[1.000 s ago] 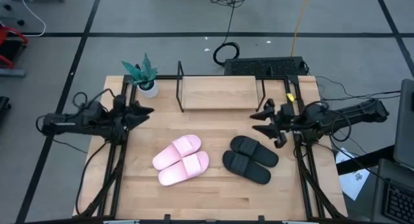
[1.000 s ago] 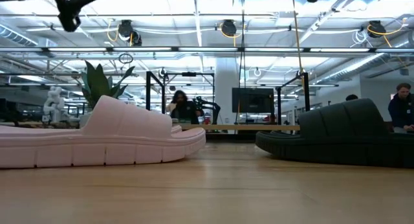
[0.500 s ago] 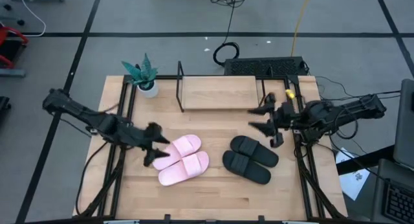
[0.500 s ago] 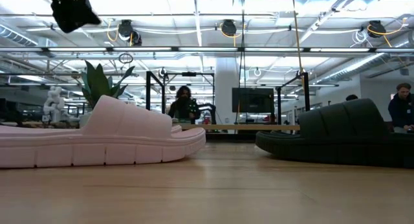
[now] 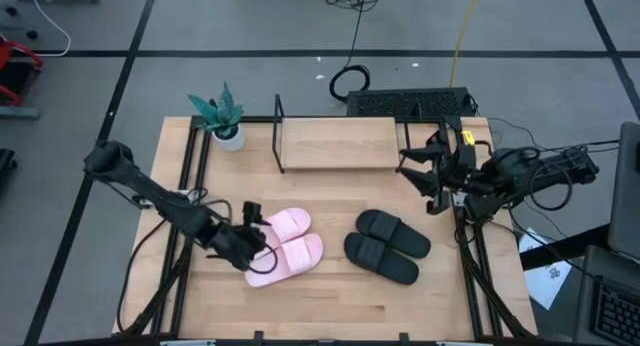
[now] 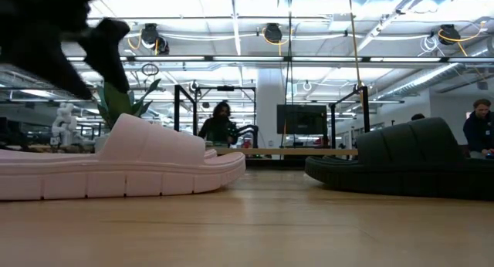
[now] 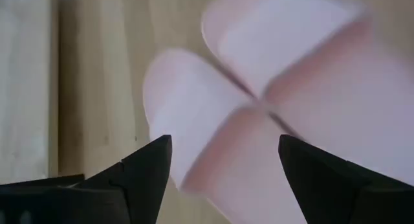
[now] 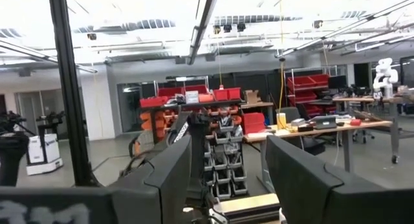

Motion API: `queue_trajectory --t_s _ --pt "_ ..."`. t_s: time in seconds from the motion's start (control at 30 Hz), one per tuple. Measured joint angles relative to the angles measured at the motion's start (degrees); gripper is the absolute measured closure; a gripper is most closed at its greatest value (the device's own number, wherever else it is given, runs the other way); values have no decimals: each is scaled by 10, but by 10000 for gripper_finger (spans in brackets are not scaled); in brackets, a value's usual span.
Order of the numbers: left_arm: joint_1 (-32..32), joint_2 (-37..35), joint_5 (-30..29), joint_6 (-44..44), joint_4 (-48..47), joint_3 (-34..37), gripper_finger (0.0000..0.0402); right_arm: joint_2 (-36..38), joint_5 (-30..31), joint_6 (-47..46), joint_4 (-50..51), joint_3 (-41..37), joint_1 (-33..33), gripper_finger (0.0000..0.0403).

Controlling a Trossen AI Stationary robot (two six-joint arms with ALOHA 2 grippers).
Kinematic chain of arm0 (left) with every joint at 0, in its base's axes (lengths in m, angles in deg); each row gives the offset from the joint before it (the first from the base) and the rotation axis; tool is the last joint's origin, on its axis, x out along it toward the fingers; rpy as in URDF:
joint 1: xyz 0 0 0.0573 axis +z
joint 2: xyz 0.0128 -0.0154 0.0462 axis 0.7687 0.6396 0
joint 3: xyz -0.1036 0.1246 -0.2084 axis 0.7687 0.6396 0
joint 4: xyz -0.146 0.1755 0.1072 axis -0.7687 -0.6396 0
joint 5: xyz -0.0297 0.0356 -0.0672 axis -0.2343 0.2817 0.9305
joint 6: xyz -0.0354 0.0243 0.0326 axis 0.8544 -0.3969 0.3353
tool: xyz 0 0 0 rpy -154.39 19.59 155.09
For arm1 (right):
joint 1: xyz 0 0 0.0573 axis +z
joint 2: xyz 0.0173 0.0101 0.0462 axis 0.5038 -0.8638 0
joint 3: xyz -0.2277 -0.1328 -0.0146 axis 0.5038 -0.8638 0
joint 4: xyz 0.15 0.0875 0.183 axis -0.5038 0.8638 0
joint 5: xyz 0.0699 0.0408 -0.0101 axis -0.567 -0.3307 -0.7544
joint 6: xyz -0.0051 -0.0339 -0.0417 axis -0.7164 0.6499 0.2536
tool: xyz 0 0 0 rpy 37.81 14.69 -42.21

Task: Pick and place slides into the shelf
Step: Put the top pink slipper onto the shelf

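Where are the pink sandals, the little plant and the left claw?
pink sandals (image 5: 290, 244), high view, on the strap of the pair.
plant (image 5: 218, 111), high view, on its leaves.
left claw (image 5: 252, 233), high view, between its tips.

You see the pink slides (image 5: 283, 247) and black slides (image 5: 386, 245) lying paired before the bare shelf (image 5: 338, 143).

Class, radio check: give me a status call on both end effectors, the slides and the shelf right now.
Left end effector open, at the pink slides. Right end effector open, waiting beside the shelf. Black slides untouched; shelf bare. Nothing in the way.
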Motion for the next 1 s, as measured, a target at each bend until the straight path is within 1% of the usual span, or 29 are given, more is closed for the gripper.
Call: queue_trajectory --t_s 0.1,0.2,0.27,0.33,0.47,0.73,0.9,1.0 --pt "5 37 -6 -37 1 3 112 -7 0 0 0 0 0 213" --pt "8 63 -50 -55 11 3 113 -12 0 0 0 0 0 213" --pt "16 76 -70 -69 25 3 121 -14 0 0 0 0 0 213" --pt "24 87 -70 -86 34 3 138 -16 0 0 0 0 0 213" --pt "42 105 -50 -109 46 3 187 -17 0 0 0 0 0 213" --pt "76 109 -44 -122 56 3 290 -17 0 -1 2 0 0 213" --pt "87 109 -21 -133 56 3 384 -18 -1 -1 4 0 0 213" --pt "88 108 -17 -133 47 2 394 -18 -1 -1 4 0 0 213"
